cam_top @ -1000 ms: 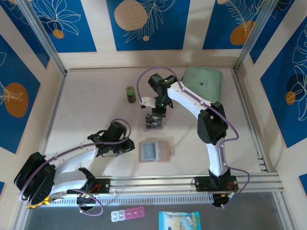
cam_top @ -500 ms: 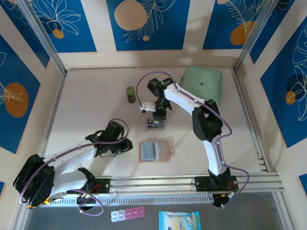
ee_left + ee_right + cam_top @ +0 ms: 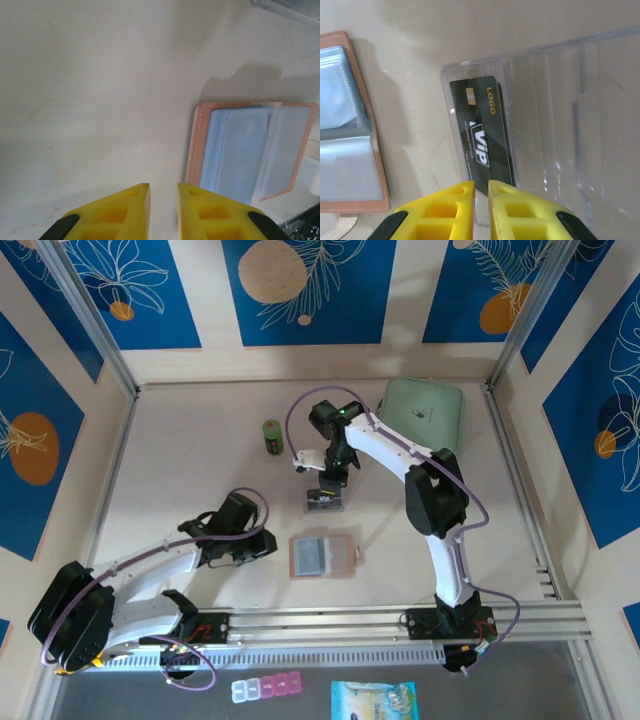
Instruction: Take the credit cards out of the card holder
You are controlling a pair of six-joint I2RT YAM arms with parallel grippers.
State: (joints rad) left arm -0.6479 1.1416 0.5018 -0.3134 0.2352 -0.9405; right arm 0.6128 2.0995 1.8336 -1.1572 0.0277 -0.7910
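Salmon-pink leather-like folding card holder (image 3: 322, 557) lies open and flat at lower centre of the top view, greyish clear pockets facing up. The pocket contents are too hazy to read. Just above it in that view, a black credit card (image 3: 479, 135) printed "LOGO" and "VIP" lies in a ribbed clear plastic tray (image 3: 550, 110). A dark edge behind it may be a second card; cannot tell.

The card's lower end runs right up to the right gripper (image 3: 480, 197). Its yellow fingers are a sliver apart, pale surface shows through the gap, nothing is clamped.

Left gripper (image 3: 164, 202), left of the holder in the top view, is narrowly parted and empty over the pale table (image 3: 90, 90). The holder's lower edge is partly hidden by a finger in the left wrist view.

Upper part of the top view: small green can (image 3: 272, 437), mint-green zip pouch (image 3: 423, 413).
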